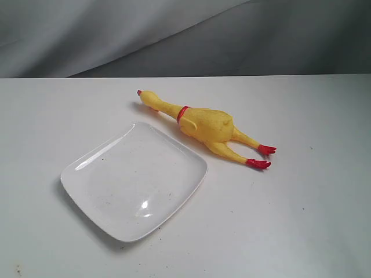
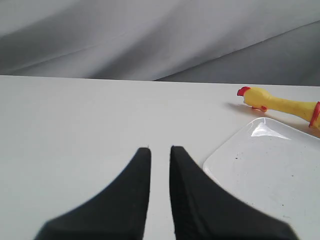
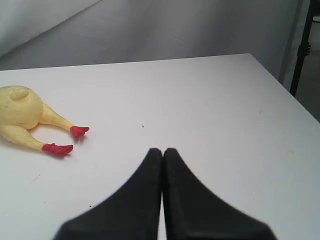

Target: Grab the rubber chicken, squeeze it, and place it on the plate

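The rubber chicken [image 1: 203,126] lies on its side on the desk [image 1: 301,231], nearer the far edge than the front edge. Its head points toward the far-left corner and its red feet toward the right edge. The plate [image 1: 133,179] sits just beside it, on the side of the front-left corner, and holds nothing.

Neither arm shows in the exterior view. The left gripper [image 2: 160,148] holds nothing, and its fingers stand with only a thin slit between them. The right gripper [image 3: 162,150] is also empty, its fingertips pressed together.

The main risk is a descent with the fingers this narrow. They would likely land on the rounded body and shove it across the desk or against the plate's rim. A grasp on the thin neck or legs would probably let the toy swing or slip. The squeeze may pop the soft body out sideways. The glossy plate may skid if nudged, and the long toy could overhang its rim.
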`<move>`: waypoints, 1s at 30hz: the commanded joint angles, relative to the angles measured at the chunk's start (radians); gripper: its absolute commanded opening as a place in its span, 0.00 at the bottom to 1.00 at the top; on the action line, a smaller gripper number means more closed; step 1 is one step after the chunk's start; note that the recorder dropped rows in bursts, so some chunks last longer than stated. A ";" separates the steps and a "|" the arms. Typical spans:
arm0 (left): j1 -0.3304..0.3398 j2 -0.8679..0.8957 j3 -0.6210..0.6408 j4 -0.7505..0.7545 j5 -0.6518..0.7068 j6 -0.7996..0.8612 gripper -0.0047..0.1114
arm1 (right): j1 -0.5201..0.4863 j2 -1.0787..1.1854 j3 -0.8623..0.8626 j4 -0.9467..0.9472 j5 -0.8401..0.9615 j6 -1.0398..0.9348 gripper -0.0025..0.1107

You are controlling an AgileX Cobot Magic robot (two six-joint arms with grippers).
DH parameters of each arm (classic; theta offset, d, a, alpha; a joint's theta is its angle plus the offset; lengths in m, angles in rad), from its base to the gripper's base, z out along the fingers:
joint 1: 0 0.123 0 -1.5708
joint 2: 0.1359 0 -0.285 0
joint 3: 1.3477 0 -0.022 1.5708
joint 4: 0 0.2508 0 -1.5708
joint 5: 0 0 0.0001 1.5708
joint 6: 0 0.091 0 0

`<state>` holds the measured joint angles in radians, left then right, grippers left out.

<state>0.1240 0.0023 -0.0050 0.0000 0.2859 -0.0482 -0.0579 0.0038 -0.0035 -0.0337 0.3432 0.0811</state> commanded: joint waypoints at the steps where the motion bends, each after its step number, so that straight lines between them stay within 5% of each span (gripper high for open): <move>1: 0.001 -0.002 0.005 0.000 -0.002 0.001 0.17 | -0.002 -0.004 0.003 -0.002 0.000 0.001 0.02; 30: 0.001 -0.002 0.005 0.000 -0.002 0.001 0.17 | -0.002 -0.004 0.003 -0.017 -0.021 -0.003 0.02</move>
<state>0.1240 0.0023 -0.0050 0.0000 0.2859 -0.0482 -0.0579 0.0038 -0.0035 -0.0337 0.3432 0.0811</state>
